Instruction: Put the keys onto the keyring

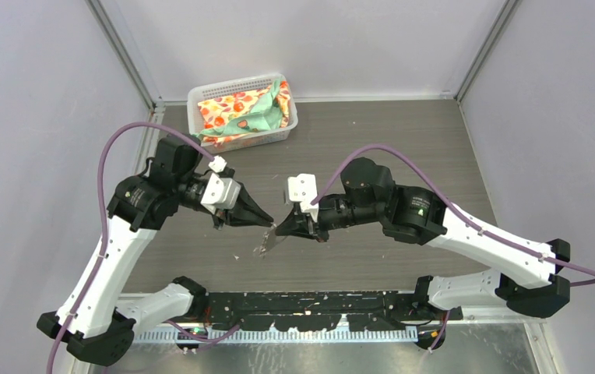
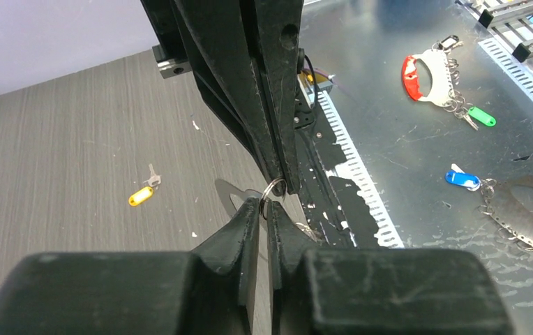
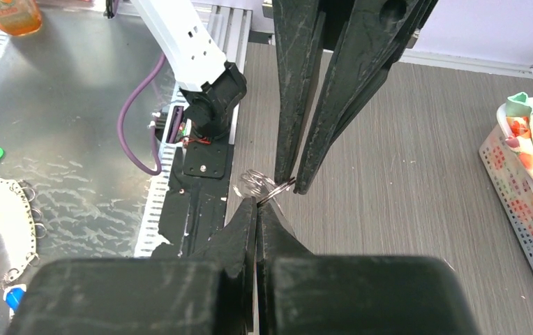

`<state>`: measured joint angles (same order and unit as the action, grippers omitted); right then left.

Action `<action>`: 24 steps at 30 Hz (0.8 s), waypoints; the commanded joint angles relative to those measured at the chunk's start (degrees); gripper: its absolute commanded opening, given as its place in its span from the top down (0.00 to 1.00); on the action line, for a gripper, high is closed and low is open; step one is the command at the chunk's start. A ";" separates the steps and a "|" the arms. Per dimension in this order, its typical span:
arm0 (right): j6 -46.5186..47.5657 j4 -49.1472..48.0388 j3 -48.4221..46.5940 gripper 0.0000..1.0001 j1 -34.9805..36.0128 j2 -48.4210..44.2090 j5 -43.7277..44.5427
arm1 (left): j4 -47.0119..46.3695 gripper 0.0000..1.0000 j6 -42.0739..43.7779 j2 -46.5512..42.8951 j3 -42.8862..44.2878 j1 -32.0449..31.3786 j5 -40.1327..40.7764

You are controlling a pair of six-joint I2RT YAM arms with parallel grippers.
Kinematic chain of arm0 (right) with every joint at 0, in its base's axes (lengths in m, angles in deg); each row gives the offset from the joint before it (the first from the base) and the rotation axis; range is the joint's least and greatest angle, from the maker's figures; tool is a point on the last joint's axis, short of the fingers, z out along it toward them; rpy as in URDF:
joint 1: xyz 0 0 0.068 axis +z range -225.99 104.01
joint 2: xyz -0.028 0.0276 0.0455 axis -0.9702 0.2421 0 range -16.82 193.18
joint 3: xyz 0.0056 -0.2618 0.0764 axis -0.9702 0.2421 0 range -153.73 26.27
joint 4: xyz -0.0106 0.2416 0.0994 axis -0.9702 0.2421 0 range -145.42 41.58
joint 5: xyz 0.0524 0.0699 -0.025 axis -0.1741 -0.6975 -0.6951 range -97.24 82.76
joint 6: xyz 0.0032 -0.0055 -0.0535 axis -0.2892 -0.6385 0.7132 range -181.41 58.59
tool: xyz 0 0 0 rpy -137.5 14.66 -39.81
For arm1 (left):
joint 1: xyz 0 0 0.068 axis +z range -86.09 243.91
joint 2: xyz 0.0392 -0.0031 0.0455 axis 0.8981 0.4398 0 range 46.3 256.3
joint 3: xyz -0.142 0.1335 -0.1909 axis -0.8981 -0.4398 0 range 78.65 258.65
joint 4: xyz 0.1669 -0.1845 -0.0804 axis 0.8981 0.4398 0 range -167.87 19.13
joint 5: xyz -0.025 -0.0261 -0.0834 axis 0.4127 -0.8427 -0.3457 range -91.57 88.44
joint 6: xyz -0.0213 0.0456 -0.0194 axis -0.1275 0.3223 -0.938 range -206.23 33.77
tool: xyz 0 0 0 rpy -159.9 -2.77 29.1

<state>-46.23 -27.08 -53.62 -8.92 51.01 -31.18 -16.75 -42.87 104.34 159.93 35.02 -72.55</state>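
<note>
My two grippers meet tip to tip above the table's middle. The keyring [image 1: 263, 244], a pale silvery plate, hangs tilted just under them; the left wrist view shows its oval hole behind the fingertips [image 2: 230, 197]. A small wire ring [image 2: 275, 187] on its edge sits between both pairs of jaws. My left gripper [image 2: 265, 204] is closed on that ring with a narrow gap. My right gripper [image 3: 257, 202] is shut on the same ring [image 3: 278, 190]. A yellow-headed key [image 2: 141, 195] lies loose on the wood table, right of the keyring.
A white basket [image 1: 201, 101] with patterned cloth stands at the back. On the metal shelf by the arm bases lie a blue-tagged key [image 2: 462, 179] beside another ringed plate [image 2: 529, 209], a green tag [image 2: 482, 116] and a red-and-white piece [image 2: 424, 70].
</note>
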 commanded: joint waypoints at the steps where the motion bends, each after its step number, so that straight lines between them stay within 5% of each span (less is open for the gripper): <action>1: 1.00 -4.80 0.16 0.99 0.17 -0.88 -0.13 | -3.03 0.96 -2.79 -0.90 0.47 -0.21 -2.63; 10: 0.16 -9.20 2.67 0.99 0.17 -1.87 2.28 | -0.76 0.99 -0.80 -1.18 -0.01 -0.21 -1.42; 17: 1.03 -8.27 2.46 0.99 0.19 -1.88 1.56 | 1.03 0.73 -1.72 -0.84 0.80 -0.21 -0.79; 24: 1.20 -7.71 1.67 0.99 0.18 -1.04 0.92 | 2.17 0.88 -0.41 -0.12 0.91 -0.20 -1.25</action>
<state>-45.79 -31.47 -50.65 -8.85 50.55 -30.33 -16.07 -43.70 104.21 159.86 35.02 -72.11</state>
